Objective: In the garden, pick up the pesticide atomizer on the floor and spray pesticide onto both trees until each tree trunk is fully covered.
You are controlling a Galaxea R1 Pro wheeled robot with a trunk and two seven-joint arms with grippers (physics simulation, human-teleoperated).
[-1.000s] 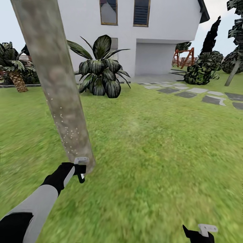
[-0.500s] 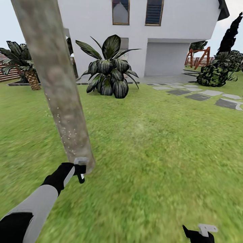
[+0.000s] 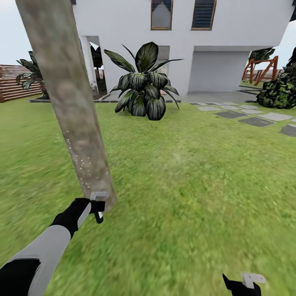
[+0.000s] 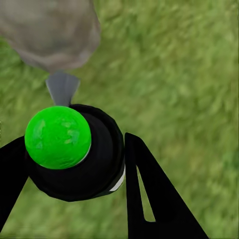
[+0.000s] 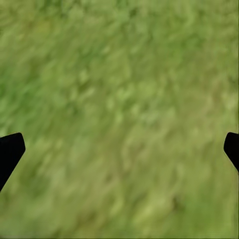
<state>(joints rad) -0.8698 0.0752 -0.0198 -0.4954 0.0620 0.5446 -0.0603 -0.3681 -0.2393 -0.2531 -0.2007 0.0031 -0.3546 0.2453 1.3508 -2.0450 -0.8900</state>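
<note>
One relation governs the coming move: the pesticide atomizer (image 4: 74,152), pinched between the two dark fingers of the left gripper (image 3: 98,209), sits right at the foot of the tree trunk (image 3: 70,98), with its grey nozzle directed at the bark. In the left wrist view the bottle appears end-on, its bright green cap toward the camera, and the base of the trunk lies just beyond the nozzle tip. The trunk's long axis rises from that base and leans away toward the robot's left as it climbs; white specks dot its lower stretch (probably spray already landed, though the upper bark looks bare). Coverage would therefore seem to call for carrying the nozzle up along this axis. The right gripper (image 3: 242,284), jaws spread with nothing between them, hangs low over the grass lawn (image 3: 197,172), well apart from the trunk; the left arm is clearly the nearer.
</note>
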